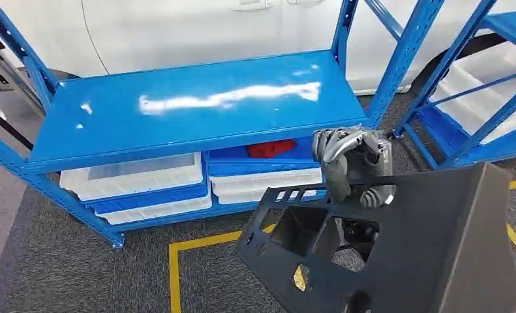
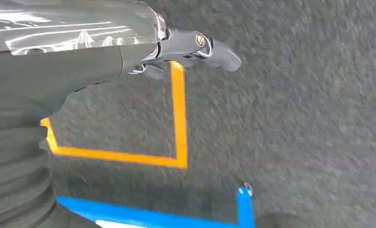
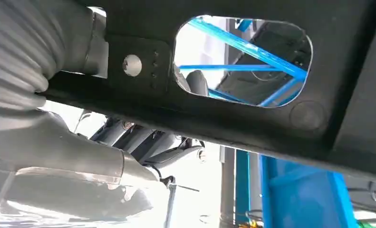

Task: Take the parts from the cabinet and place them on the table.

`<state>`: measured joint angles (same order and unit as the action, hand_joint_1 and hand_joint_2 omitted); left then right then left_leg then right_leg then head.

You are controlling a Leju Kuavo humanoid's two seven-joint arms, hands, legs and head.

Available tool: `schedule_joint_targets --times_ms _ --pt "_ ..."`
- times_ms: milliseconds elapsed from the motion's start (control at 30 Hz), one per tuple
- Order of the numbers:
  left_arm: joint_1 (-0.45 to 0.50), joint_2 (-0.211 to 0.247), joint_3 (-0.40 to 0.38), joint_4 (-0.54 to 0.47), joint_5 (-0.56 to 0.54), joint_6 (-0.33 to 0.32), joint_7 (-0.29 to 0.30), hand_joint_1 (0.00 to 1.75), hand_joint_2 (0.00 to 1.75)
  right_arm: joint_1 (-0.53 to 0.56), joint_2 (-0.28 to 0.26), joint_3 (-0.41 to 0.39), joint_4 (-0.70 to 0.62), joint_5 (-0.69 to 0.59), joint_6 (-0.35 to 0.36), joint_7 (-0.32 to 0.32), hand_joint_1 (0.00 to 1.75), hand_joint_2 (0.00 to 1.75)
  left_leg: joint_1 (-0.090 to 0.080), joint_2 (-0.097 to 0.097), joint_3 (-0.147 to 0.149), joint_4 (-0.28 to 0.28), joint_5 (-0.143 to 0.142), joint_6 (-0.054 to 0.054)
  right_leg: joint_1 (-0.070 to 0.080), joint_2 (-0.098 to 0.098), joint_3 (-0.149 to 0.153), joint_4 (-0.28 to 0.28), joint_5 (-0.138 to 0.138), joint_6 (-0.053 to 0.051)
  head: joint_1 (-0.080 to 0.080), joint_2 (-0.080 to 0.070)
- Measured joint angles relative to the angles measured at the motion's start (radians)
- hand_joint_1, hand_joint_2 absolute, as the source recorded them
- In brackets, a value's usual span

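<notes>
The right hand point(image 1: 354, 168) grips 1 black panel point(image 1: 398, 254) (cut-outs throughout) before the blue rack point(image 1: 196, 107); the left hand's point(image 2: 195, 47) fingers curl in, holding nothing.

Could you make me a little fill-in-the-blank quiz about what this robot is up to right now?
1. The right hand holds a ____ plastic panel with cut-out holes.
2. The rack's top shelf is painted ____.
3. The lines taped on the grey carpet are ____.
4. In the bin under the shelf lies something ____.

Missing words: black; blue; yellow; red
</notes>
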<state>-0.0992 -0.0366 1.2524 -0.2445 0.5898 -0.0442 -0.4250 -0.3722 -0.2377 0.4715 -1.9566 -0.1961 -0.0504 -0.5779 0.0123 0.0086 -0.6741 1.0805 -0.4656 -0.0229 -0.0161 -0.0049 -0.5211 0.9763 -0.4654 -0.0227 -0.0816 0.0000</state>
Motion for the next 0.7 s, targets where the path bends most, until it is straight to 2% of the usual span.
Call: schedule_joint_targets --times_ms 33,67,100,133,167,200,233,267,300,400,433,467,500,533,567,600,633,667,700 --pt "0.001 0.000 0.000 0.000 0.000 0.000 0.000 0.00 1.75 0.001 0.000 0.000 0.000 0.000 0.001 0.000 1.75 1.75 0.001 0.000 -0.025 0.085 -0.056 -0.003 0.003 0.000 -0.013 0.001 0.010 -0.002 0.000 0.000" --pt "0.001 0.000 0.000 0.000 0.000 0.000 0.000 0.00 1.75 0.001 0.000 0.000 0.000 0.000 0.002 0.000 1.75 1.75 0.001 0.000 -0.047 0.170 -0.097 -0.006 0.005 0.000 -0.027 0.004 0.019 -0.002 0.000 0.000" --pt "0.001 0.000 0.000 0.000 0.000 0.000 0.000 0.00 1.75 0.002 0.000 0.000 0.000 0.000 0.001 0.000 1.75 1.75 0.001 0.000 -0.055 0.218 -0.109 -0.007 0.006 0.000 -0.039 0.007 0.025 -0.002 0.000 0.000" --pt "0.001 0.000 0.000 0.000 0.000 0.000 0.000 0.00 1.75 0.003 0.000 0.000 0.001 0.000 0.001 0.000 1.75 1.75 0.001 0.000 -0.047 0.240 -0.097 -0.008 0.006 0.000 -0.054 0.013 0.032 0.000 0.000 0.000" --pt "0.001 0.000 0.000 0.000 0.000 0.000 0.000 0.00 1.75 0.005 0.000 0.000 0.001 0.000 0.001 0.000 1.75 1.75 0.001 0.000 -0.011 0.208 -0.061 -0.008 0.005 0.000 -0.070 0.021 0.038 0.002 0.000 0.000" --pt "0.001 0.000 0.000 0.000 0.000 0.002 0.001 0.00 1.75 0.005 0.000 0.000 0.001 0.000 0.001 0.000 1.75 1.75 0.002 0.000 0.036 0.144 -0.028 -0.008 0.004 0.000 -0.082 0.029 0.041 0.005 0.000 0.000" --pt "0.000 0.000 0.000 0.000 0.000 0.005 0.002 0.00 1.75 0.004 0.000 0.000 0.001 0.000 0.002 0.000 1.75 1.75 0.003 0.000 0.099 0.053 -0.002 -0.006 0.003 0.000 -0.092 0.038 0.043 0.008 0.000 0.000" --pt "-0.002 0.000 0.000 0.000 0.000 0.006 0.002 0.00 1.75 0.003 0.000 0.000 0.000 0.000 0.004 0.000 1.75 1.75 0.003 0.000 0.143 -0.027 -0.023 -0.002 0.003 0.000 -0.100 0.046 0.045 0.011 0.000 0.000" --pt "-0.004 0.002 0.000 0.000 0.000 0.006 0.003 0.00 1.75 -0.002 0.000 0.000 -0.001 -0.002 0.006 0.002 1.75 1.75 -0.005 -0.002 0.170 -0.067 -0.035 0.001 0.008 0.000 -0.109 0.054 0.050 0.018 0.000 0.000" --pt "-0.005 0.004 -0.001 0.000 0.000 0.005 0.003 0.00 1.75 -0.021 0.000 -0.001 -0.005 -0.006 0.005 0.028 1.75 1.75 -0.010 -0.003 0.159 -0.067 -0.031 0.019 0.004 0.000 -0.117 0.048 0.073 0.038 0.000 0.000" --pt "-0.005 0.006 -0.001 0.000 0.000 0.003 0.003 0.00 1.75 -0.022 0.000 -0.002 -0.009 -0.012 0.005 0.035 1.75 1.75 -0.008 -0.002 0.154 -0.072 -0.024 0.025 0.008 0.001 -0.117 0.048 0.079 0.044 0.000 0.000" --pt "-0.007 0.005 -0.001 0.000 0.000 0.003 0.003 0.00 1.75 -0.022 -0.002 -0.007 -0.014 -0.019 0.007 0.037 1.75 1.75 0.002 0.002 0.149 -0.078 -0.010 0.035 0.004 0.002 -0.127 0.053 0.068 0.049 0.000 0.000" --pt "-0.011 0.005 -0.001 0.000 0.000 0.001 0.003 0.00 1.75 -0.026 -0.005 -0.014 -0.019 -0.026 0.011 0.040 1.75 1.75 0.000 0.003 0.129 -0.078 0.005 0.046 0.002 0.002 -0.148 0.105 -0.006 0.054 0.000 0.000" --pt "-0.012 0.005 -0.001 0.000 0.000 0.001 0.003 0.00 1.75 -0.028 -0.005 -0.016 -0.022 -0.031 0.016 0.040 1.75 1.75 -0.002 0.005 0.118 -0.077 0.014 0.051 0.001 0.002 -0.167 0.170 -0.064 0.056 0.000 0.000" --pt "-0.012 0.005 -0.001 0.000 0.000 0.002 0.003 0.00 1.75 -0.028 -0.005 -0.016 -0.023 -0.034 0.022 0.040 1.75 1.75 -0.004 0.005 0.105 -0.077 0.025 0.052 0.001 0.002 -0.185 0.245 -0.116 0.058 0.000 0.000" --pt "-0.012 0.006 -0.001 0.000 0.000 0.003 0.003 0.00 1.75 -0.028 -0.005 -0.016 -0.023 -0.035 0.024 0.040 1.75 1.75 -0.006 0.006 0.091 -0.076 0.035 0.053 0.001 0.002 -0.194 0.311 -0.148 0.060 0.000 0.000" --pt "-0.012 0.005 0.000 0.000 0.000 0.005 0.003 0.00 1.75 -0.028 -0.005 -0.016 -0.023 -0.036 0.026 0.040 1.75 1.75 -0.008 0.006 0.076 -0.073 0.046 0.053 0.000 0.002 -0.188 0.341 -0.142 0.062 0.000 0.000" --pt "-0.012 0.005 0.000 0.000 0.000 0.007 0.003 0.00 1.75 -0.030 -0.004 -0.016 -0.022 -0.037 0.031 0.040 1.75 1.75 -0.009 0.006 0.063 -0.072 0.054 0.052 0.000 0.002 -0.172 0.340 -0.117 0.061 0.000 0.000" --pt "-0.012 0.005 0.000 0.000 0.000 0.008 0.002 0.00 1.75 -0.033 -0.003 -0.016 -0.021 -0.038 0.034 0.040 1.75 1.75 -0.010 0.006 0.048 -0.069 0.063 0.052 0.000 0.002 -0.142 0.314 -0.080 0.059 0.000 0.000"
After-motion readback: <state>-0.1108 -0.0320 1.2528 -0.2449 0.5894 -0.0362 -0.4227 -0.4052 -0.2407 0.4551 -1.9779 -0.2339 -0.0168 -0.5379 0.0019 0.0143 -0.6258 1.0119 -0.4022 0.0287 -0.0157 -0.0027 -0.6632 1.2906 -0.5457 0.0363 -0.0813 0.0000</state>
